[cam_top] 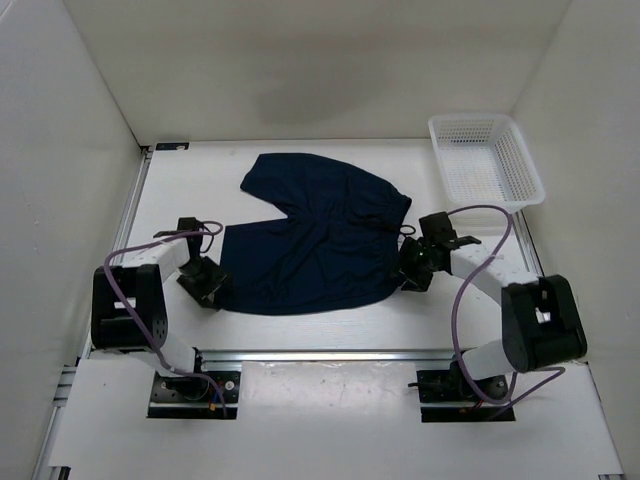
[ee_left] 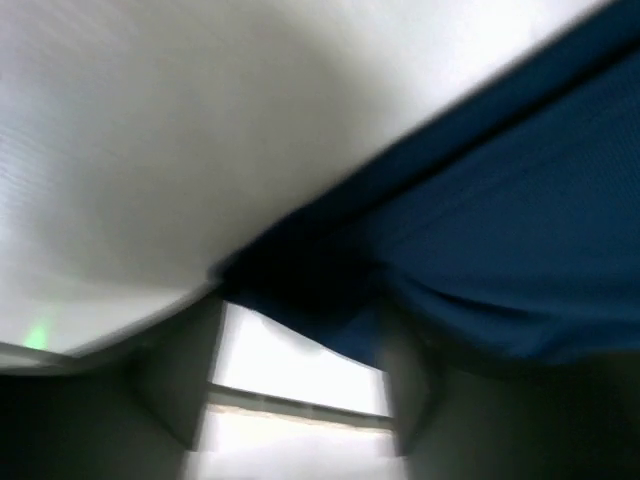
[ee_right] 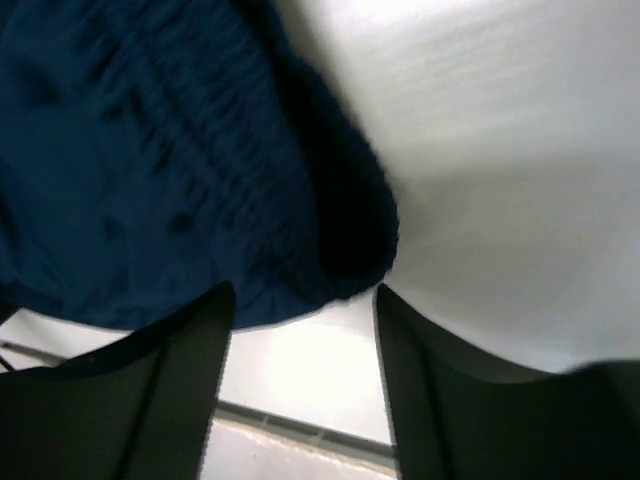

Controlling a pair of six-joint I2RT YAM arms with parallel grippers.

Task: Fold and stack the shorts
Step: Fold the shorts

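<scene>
The dark navy shorts [cam_top: 310, 240] lie spread flat on the white table [cam_top: 190, 185], legs toward the left and back, and the gathered waistband on the right with a thin drawstring [cam_top: 405, 231]. My left gripper [cam_top: 209, 290] sits low at the near left hem corner, jaws open with the fabric edge [ee_left: 330, 300] between the fingertips [ee_left: 295, 335]. My right gripper [cam_top: 409, 276] sits low at the near right waistband corner [ee_right: 345, 240], jaws open with that corner just in front of the gap [ee_right: 305, 295].
A white plastic mesh basket [cam_top: 485, 160] stands at the back right corner. White walls enclose the table on the left, back and right. A metal rail [cam_top: 330, 355] runs along the near edge by the arm bases.
</scene>
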